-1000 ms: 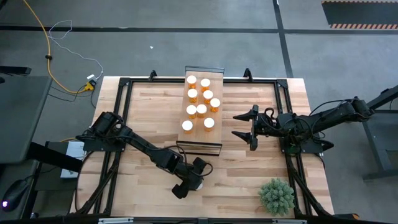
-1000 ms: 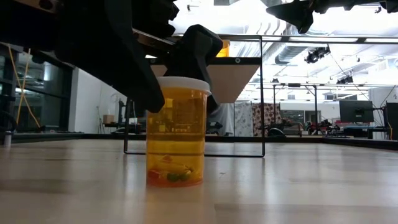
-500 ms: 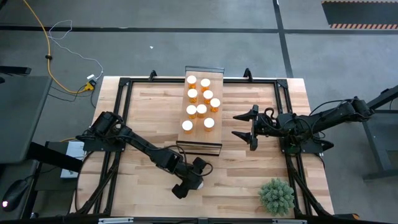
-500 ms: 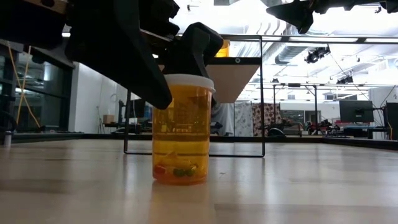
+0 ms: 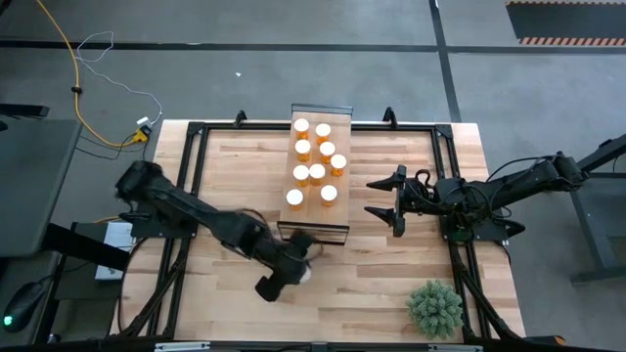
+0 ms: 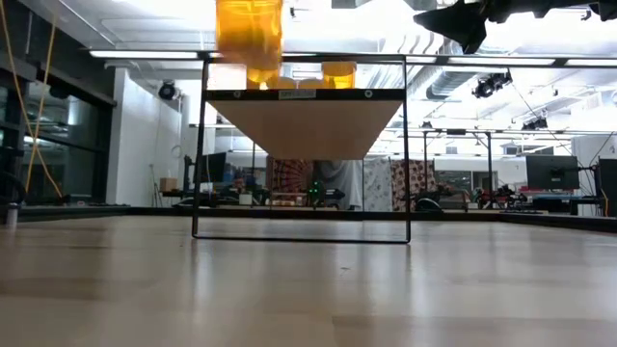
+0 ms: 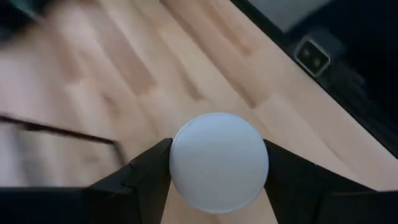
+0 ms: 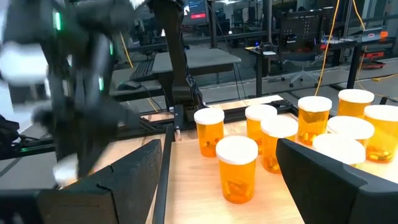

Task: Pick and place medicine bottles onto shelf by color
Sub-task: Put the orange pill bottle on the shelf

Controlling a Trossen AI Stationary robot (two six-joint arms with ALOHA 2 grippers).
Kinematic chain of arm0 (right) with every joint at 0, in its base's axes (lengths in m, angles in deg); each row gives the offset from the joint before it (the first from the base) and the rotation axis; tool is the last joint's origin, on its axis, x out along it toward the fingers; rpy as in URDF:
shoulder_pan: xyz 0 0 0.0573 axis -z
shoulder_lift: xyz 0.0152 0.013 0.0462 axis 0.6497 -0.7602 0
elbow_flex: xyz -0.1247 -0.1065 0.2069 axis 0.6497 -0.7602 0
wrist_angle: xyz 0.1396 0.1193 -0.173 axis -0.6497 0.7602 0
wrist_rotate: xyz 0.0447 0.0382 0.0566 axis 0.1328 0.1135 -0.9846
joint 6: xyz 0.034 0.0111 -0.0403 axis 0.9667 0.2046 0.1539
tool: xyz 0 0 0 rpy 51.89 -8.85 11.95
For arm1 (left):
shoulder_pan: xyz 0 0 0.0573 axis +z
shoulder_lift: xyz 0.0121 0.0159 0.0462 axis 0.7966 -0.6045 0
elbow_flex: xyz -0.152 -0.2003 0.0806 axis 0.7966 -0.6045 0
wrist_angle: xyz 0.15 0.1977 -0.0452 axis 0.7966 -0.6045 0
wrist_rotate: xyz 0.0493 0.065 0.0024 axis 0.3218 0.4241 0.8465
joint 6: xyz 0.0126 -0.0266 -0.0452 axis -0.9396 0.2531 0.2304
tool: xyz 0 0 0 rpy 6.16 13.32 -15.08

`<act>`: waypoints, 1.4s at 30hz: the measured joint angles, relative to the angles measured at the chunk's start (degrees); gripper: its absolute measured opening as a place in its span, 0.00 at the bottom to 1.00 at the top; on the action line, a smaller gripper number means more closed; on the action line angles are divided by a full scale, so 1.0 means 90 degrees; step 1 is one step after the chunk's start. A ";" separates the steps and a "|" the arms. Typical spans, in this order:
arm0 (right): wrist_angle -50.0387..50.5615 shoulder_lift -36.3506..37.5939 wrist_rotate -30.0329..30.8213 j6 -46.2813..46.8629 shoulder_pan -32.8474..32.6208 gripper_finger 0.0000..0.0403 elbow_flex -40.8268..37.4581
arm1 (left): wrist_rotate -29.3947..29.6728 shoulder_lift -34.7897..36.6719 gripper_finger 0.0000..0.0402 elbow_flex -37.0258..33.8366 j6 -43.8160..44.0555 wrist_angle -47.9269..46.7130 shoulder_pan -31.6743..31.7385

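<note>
Butcher-block planks of the table point(image 5: 391, 284) fill the overhead view, ringed by grey floor, with a yellow cable trailing at the far left. From the left, the left arm reaches across the near half of the table; its left gripper point(image 5: 284, 271) is blurred, just before the near end of the shelf point(image 5: 333, 227). The wrist view shows its dark fingers point(image 7: 146, 171) pinching one medicine bottle point(image 7: 219, 162) by its sides, white cap facing the camera. From table height that bottle point(image 6: 249, 29) hangs upright, long axis vertical, clear of the table and at about the height of the shelf's board, cap out of frame.

At centre, the shelf runs lengthwise away from the near edge, a light board on a thin dark frame. Nine medicine bottles point(image 5: 317, 171) stand upright on it, white caps up, in two loose rows; with the one held, that makes ten counted, though the blur near the left gripper may hide detail.

To the right, the right gripper point(image 5: 385, 200) hovers beside the shelf, its fingers point(image 8: 130, 171) spread wide and holding nothing. One small green plant point(image 5: 434, 308) sits at the table's near right corner.
</note>
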 joint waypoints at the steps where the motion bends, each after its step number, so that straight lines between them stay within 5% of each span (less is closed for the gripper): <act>1: 0.0002 0.0000 0.0000 0.0003 0.0000 0.76 0.0000 | 0.0144 0.0211 0.53 0.0091 -0.0051 -0.0191 -0.0002; 10: 0.0024 0.0000 0.0000 -0.0004 -0.0002 0.76 0.0000 | 0.2648 0.1722 0.53 0.0605 -0.0147 -0.0286 0.0288; 20: 0.0004 0.0000 0.0000 -0.0012 -0.0002 0.76 0.0000 | 0.0797 0.1039 0.53 0.0617 0.1001 -0.0465 0.1940; 42: 0.0027 0.0000 0.0000 -0.0062 0.0000 0.76 0.0000 | 0.0845 0.0293 0.53 0.0620 0.1331 -0.1062 0.2232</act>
